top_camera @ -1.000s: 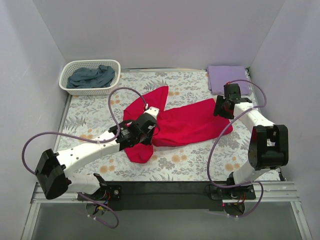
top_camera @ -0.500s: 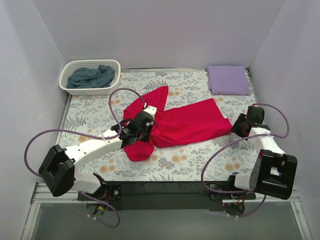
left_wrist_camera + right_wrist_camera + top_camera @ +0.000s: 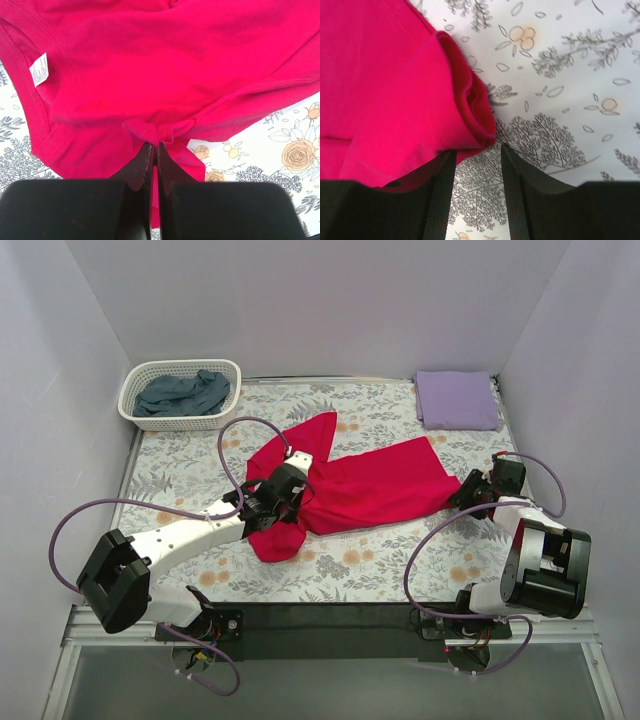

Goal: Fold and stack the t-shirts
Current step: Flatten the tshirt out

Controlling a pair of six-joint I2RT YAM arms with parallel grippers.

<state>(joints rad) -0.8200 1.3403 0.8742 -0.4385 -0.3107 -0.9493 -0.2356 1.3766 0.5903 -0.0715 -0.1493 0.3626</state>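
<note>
The crimson red t-shirt [image 3: 370, 490] lies spread and rumpled across the middle of the floral table covering. My left gripper [image 3: 297, 502] is shut on a pinched fold of the red t-shirt [image 3: 150, 75] near its lower left part; the tips [image 3: 154, 146] grip the cloth. My right gripper [image 3: 472, 492] is open at the shirt's right corner, whose rolled hem [image 3: 470, 110] lies between the tips of the closing jaws [image 3: 476, 150]. A folded lavender t-shirt [image 3: 456, 398] lies at the back right. A slate blue-grey t-shirt [image 3: 183, 393] sits crumpled in the basket.
A white plastic basket [image 3: 139, 379] stands at the back left corner. Grey walls close in the table on three sides. Purple cables loop from both arms over the near table. A white label [image 3: 39, 69] shows inside the red shirt's neck.
My right arm has swung from near the lavender shirt down toward the near right, ending low at the red shirt's right corner. My left gripper has held its grip, shifting slightly.
</note>
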